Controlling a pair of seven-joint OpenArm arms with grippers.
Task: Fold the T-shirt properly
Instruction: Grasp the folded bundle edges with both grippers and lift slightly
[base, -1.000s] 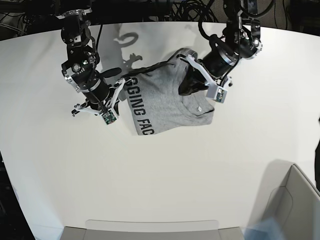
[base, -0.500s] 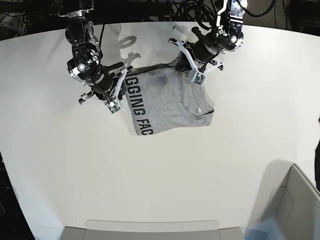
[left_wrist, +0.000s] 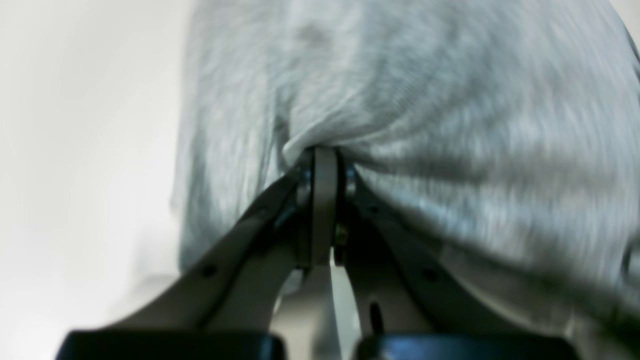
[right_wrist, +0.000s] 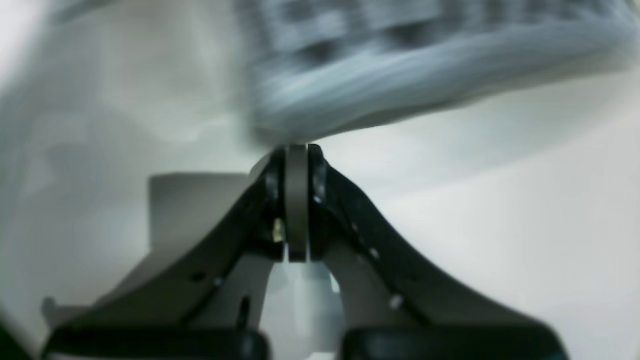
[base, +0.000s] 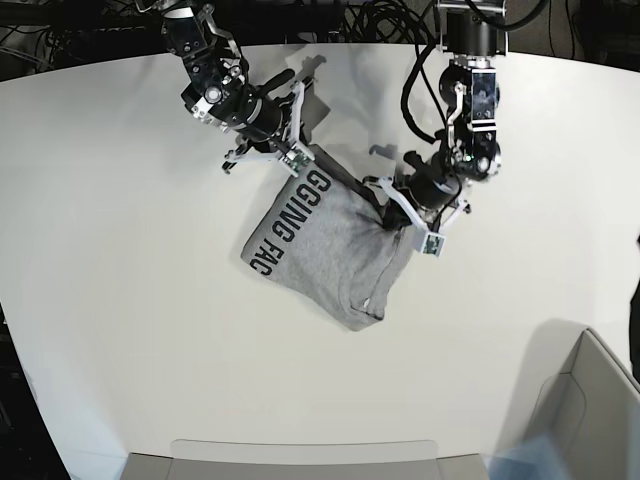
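The heather-grey T-shirt (base: 335, 250) lies folded on the white table (base: 150, 330), turned at an angle, with dark navy lettering (base: 288, 222) along its left edge. My left gripper (base: 393, 207) is shut on a bunch of grey cloth at the shirt's right edge. The left wrist view shows its tips (left_wrist: 325, 157) pinching the fabric (left_wrist: 450, 125). My right gripper (base: 300, 168) is shut at the shirt's top corner. In the right wrist view its tips (right_wrist: 297, 150) meet a blurred edge of the shirt (right_wrist: 400, 95) lifted off the table.
A grey box (base: 590, 400) stands at the bottom right. A pale tray edge (base: 300, 455) lies along the front. Dark cables and arm bases (base: 380, 20) crowd the back edge of the table.
Both arms have moved with the shirt. The right arm went toward the back and rightward, the left arm came down. The shirt has turned clockwise and shifted toward the table's middle.
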